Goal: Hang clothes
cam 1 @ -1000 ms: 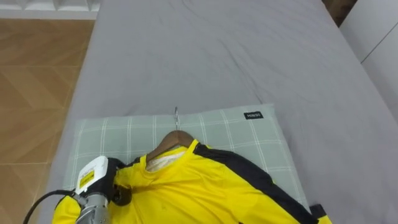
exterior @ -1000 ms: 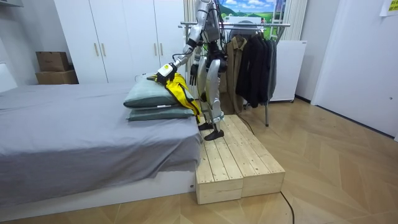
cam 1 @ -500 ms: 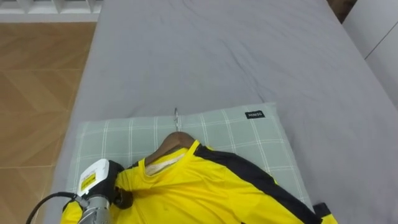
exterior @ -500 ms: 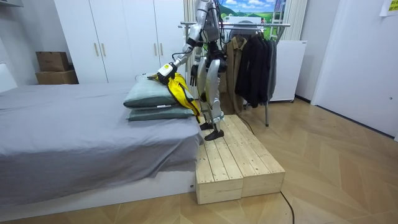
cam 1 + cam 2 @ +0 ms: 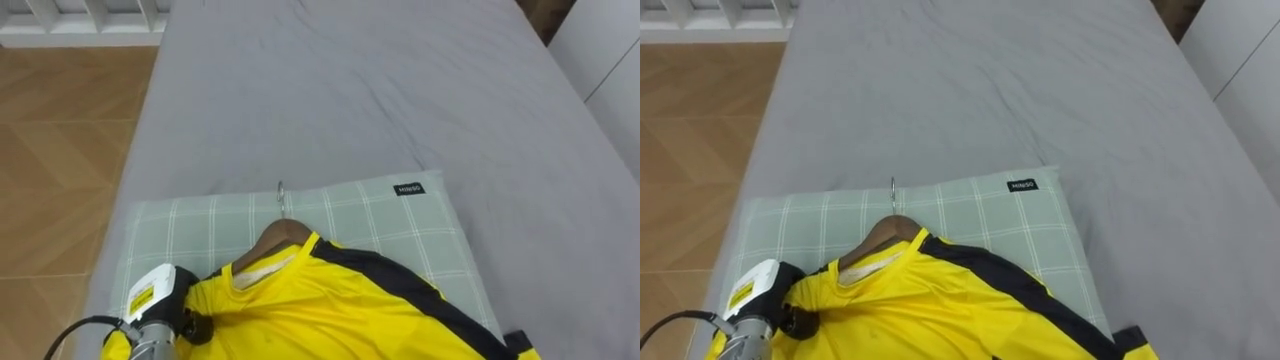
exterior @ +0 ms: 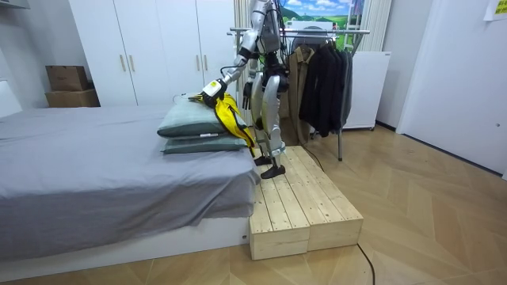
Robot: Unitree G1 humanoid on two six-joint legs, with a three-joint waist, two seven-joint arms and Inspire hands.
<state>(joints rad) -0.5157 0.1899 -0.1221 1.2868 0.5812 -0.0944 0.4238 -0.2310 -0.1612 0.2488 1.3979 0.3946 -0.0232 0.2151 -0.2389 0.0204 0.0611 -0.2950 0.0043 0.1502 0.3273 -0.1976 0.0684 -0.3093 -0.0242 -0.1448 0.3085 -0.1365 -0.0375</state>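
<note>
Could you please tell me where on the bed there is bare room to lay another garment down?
The grey sheet beyond the checked pillow is bare across the bed's width, and right of the pillow too. The pillow's near half is crowded: yellow shirt, hanger, left robot hand.

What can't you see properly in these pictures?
- Left robot hand: left eye view, the yellow shirt covers how it holds.
- Wooden hanger: both eye views, the shirt covers its arms.
- The yellow shirt's lower part: cut off by the eye views' bottom edge.
- Right robot hand: room view, too small to read.
</note>
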